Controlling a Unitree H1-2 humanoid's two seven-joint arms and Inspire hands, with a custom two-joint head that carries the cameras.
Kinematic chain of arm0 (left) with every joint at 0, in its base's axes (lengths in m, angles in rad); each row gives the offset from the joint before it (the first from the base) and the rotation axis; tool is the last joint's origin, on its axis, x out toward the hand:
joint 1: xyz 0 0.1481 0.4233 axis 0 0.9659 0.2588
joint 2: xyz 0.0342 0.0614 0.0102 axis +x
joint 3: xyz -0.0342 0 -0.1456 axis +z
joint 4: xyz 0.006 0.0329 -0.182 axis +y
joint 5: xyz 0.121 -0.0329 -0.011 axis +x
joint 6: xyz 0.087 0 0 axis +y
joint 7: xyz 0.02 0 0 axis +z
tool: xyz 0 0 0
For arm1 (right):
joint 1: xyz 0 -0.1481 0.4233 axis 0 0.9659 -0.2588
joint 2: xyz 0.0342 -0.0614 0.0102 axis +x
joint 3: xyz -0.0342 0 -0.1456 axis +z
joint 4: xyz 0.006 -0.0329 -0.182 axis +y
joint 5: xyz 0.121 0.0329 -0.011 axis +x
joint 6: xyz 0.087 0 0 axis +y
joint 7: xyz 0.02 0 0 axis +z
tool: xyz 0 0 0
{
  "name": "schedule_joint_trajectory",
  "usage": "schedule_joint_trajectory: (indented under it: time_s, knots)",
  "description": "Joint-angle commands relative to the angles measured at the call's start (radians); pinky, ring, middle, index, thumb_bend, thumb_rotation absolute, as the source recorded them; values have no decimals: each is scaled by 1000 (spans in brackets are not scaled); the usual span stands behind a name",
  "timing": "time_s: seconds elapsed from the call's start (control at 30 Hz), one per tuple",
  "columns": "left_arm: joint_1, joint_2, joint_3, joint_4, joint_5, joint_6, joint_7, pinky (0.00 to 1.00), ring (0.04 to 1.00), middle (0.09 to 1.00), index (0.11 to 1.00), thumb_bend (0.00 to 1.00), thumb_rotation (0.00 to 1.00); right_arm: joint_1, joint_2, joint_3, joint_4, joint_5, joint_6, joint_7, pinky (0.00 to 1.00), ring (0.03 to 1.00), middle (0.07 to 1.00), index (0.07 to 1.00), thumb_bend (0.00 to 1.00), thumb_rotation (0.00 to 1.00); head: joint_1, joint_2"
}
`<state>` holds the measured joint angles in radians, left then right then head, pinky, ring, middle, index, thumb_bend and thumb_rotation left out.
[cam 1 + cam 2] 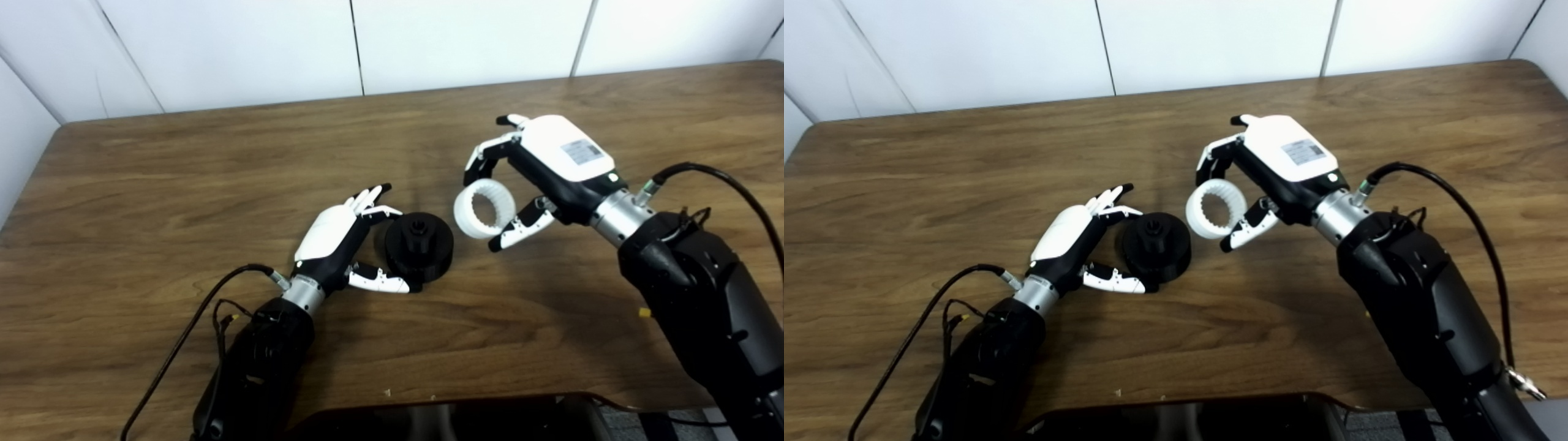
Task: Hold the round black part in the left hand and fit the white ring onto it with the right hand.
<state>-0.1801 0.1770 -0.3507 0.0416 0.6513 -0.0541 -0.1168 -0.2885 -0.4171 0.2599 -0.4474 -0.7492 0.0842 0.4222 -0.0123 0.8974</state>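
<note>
The left hand [334, 245] cups the matte, round black part [419, 245] on the wood-grain table [184, 184], fingers and thumb around its sides. The right hand [545, 168] pinches the toothed white ring [484, 211], tilted, just beside it.

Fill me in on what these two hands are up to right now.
The left hand cups the round black part, which sits on the wooden table, fingers behind it and thumb in front. The right hand holds the white ring above the table just right of the part, tilted on edge. The ring is not yet fitted on.
</note>
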Motion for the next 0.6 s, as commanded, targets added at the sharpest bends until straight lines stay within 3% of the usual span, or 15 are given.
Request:
schedule_joint_trajectory:
  time_s: [0.0,0.57]
  knots:
    - [-23,-6,-13,3,-6,-4,-9,986,1000,1000,682,1000,377,-51,10,1,-21,-8,-34,-9,900,636,475,511,524,13,-1,1]
    - [-23,-14,-18,11,-2,-7,-1,982,1000,1000,680,1000,375,-108,55,45,6,-16,-54,43,932,648,469,521,523,13,11,-1]
